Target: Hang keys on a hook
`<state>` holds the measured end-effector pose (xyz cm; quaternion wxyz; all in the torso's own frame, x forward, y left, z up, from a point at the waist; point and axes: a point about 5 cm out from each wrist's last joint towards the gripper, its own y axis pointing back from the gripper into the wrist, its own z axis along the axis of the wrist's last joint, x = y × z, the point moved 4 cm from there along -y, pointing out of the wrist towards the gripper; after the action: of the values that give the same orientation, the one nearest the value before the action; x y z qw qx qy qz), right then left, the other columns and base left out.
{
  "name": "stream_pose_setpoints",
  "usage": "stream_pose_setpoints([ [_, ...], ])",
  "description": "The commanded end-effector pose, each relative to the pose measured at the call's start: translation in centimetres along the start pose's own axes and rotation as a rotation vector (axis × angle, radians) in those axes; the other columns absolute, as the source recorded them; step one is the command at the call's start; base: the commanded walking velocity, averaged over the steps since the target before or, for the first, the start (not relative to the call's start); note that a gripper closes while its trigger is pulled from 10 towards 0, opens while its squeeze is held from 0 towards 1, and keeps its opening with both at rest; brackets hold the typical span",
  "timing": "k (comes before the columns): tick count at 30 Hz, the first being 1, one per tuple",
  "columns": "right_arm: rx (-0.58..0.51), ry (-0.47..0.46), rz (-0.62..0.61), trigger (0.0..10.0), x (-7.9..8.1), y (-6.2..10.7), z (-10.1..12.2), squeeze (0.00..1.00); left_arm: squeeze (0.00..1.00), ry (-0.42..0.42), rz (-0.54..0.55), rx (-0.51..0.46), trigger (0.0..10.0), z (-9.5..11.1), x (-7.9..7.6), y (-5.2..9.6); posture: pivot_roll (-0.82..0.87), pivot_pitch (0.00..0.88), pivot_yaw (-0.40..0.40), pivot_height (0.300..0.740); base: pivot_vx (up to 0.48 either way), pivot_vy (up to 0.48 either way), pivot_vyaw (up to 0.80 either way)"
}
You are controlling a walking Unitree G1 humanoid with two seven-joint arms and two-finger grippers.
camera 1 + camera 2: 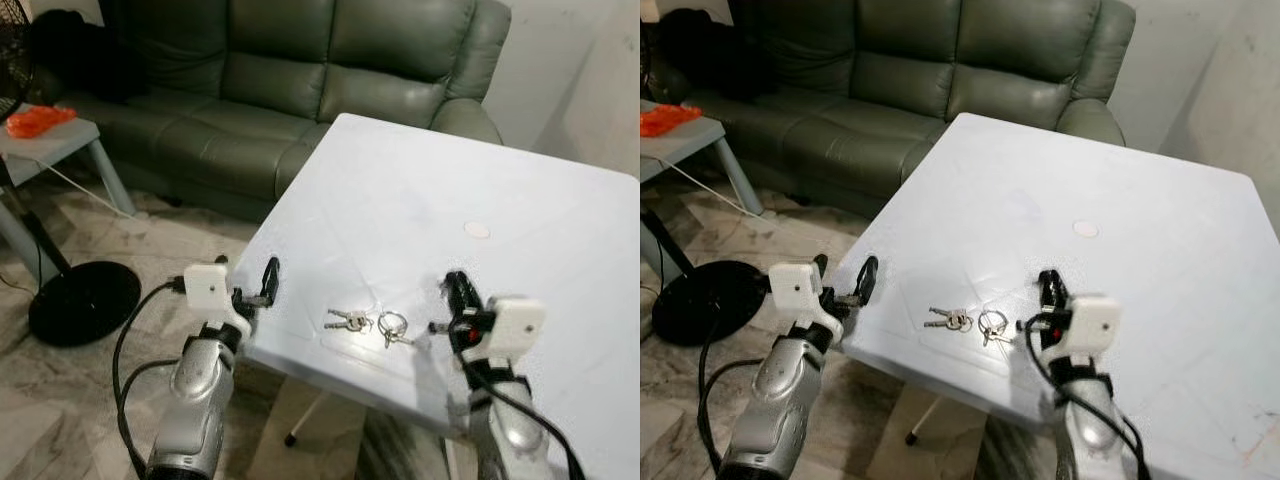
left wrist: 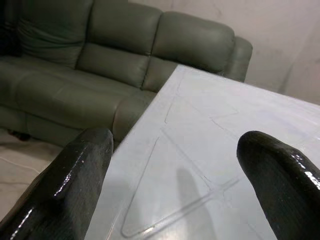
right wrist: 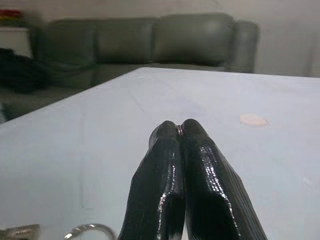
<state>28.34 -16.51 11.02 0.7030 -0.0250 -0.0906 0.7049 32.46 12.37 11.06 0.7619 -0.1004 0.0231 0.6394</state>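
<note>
A small bunch of keys (image 1: 348, 320) with a silver ring (image 1: 392, 325) lies flat on the white table (image 1: 420, 200), close to its front edge. My right gripper (image 1: 456, 285) hovers just right of the ring, low over the table. Its two black fingers (image 3: 165, 170) are pressed together and shut, with a small, thin thing seen between their tips. The ring (image 3: 90, 231) and a key (image 3: 20, 231) show beside the fingers in the right wrist view. My left gripper (image 1: 252, 285) is at the table's front-left edge, left of the keys. Its fingers (image 2: 75, 175) stand wide open and empty.
A green leather sofa (image 1: 300, 70) stands behind the table. At the left are a grey side table (image 1: 60, 140) with an orange thing (image 1: 38, 120) on it and a fan's black round base (image 1: 85, 300) on the tiled floor. A small pale disc (image 1: 478, 230) lies on the table.
</note>
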Motion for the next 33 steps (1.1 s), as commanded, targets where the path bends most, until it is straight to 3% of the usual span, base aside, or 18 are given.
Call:
stream_pose_setpoints([
  [1, -0.04, 0.015, -0.006, 10.0, 0.0, -0.3, 1.3, 0.0, 0.0, -0.009, -0.009, -0.036, 10.0, 1.2, -0.2, -0.3, -0.01, 0.027, -0.081, 0.74, 0.0, 0.0, 0.0],
  [10, -0.053, 0.041, -0.014, 10.0, 0.6, -0.7, 2.0, 0.0, 0.0, -0.005, -0.023, -0.062, 10.0, 2.1, -0.3, -0.7, -0.01, 0.04, -0.075, 0.74, 0.0, 0.0, 0.0],
  [19, -0.044, 0.066, -0.052, 10.0, 0.2, -1.9, 2.1, 0.0, 0.0, -0.033, -0.053, -0.052, 10.0, 2.3, -0.7, -2.2, 0.0, 0.058, -0.079, 0.74, 0.0, 0.0, 0.0],
  [30, -0.011, 0.089, -0.066, 10.0, -0.2, -2.2, 1.6, 0.0, 0.0, -0.022, -0.009, -0.066, 10.0, 3.0, 0.1, -3.4, -0.01, 0.038, -0.069, 0.74, 0.0, 0.0, 0.0],
  [33, 0.009, 0.105, -0.077, 10.0, -0.3, -2.4, 1.3, 0.0, 0.0, -0.022, 0.001, -0.063, 10.0, 3.0, 0.3, -3.5, -0.01, 0.034, -0.07, 0.74, 0.0, 0.0, -0.74],
])
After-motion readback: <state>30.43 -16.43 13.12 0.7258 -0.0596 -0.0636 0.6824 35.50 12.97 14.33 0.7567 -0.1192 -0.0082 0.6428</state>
